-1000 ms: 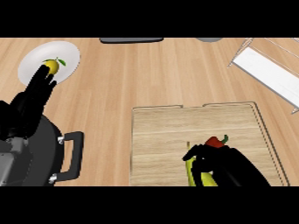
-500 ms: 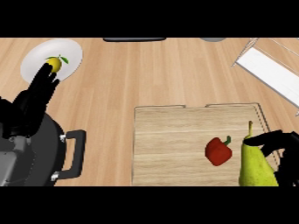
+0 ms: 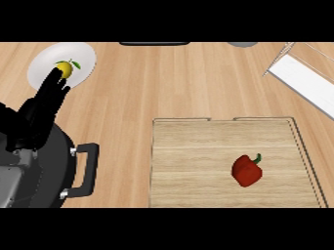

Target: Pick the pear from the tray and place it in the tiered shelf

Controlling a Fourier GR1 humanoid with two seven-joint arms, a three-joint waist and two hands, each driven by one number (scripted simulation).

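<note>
A pale wooden bench (image 3: pixel 162 83) with long grain fills the view. On it, well right of the left hand's fingers, lies a wooden tray (image 3: pixel 198 156) carrying a red pepper (image 3: pixel 247 170); no pear shows on it or anywhere else. Just below and under those fingers sits a dark round pot (image 3: pixel 26 180) with a black side handle. Far to the right, at the bench's upper corner, stands the white tiered shelf (image 3: pixel 318 88). A white plate (image 3: pixel 80 56) holds a small yellow fruit (image 3: pixel 66 69) right at the fingertips. The left hand (image 3: pixel 36 117) rests with fingers (image 3: pixel 53 88) straight, pressed together, pointing up.
</note>
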